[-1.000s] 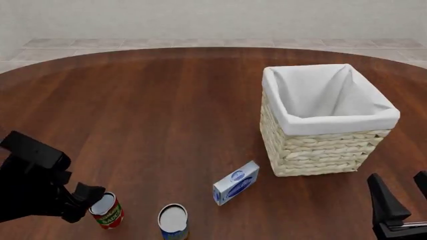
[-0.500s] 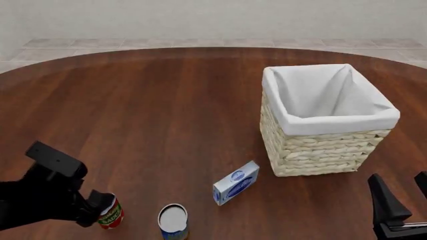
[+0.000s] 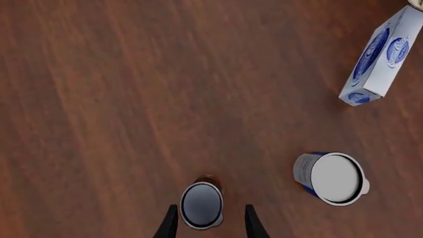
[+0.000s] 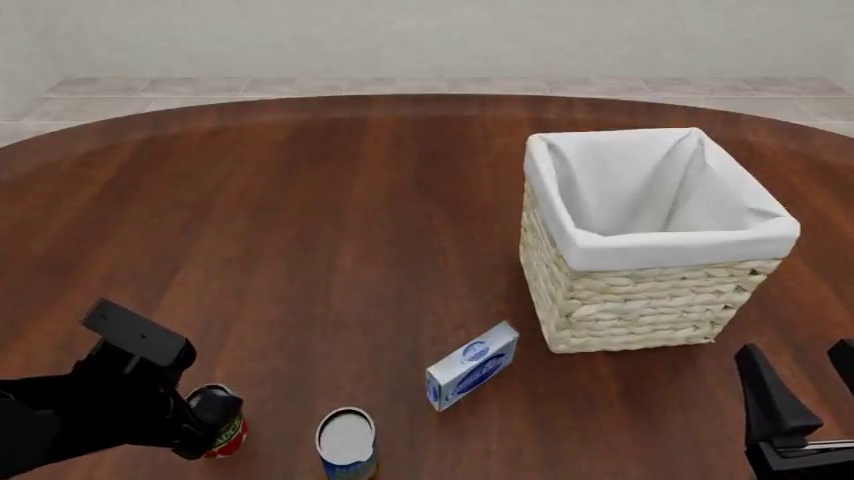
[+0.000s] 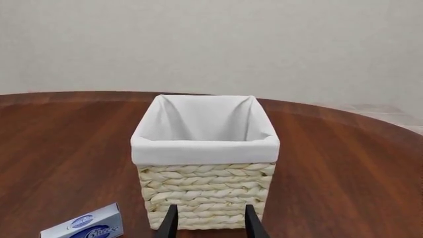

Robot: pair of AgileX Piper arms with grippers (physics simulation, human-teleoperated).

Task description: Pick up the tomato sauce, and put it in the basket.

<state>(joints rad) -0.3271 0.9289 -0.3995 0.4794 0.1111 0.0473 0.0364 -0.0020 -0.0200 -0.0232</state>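
The left gripper (image 3: 206,225) straddled the small red-labelled tomato sauce can (image 3: 201,205), jaws spread, not gripping. Lifting and carrying to the cloth-lined wicker basket (image 4: 641,290) remained.

the basket (image 4: 650,240) stands on the table (image 4: 294,200) at the right. the box (image 4: 473,365) lies just before its left corner. the second can (image 4: 347,442) stands nearer and left of the box, and the tomato sauce (image 4: 227,432) further left, the two apart.
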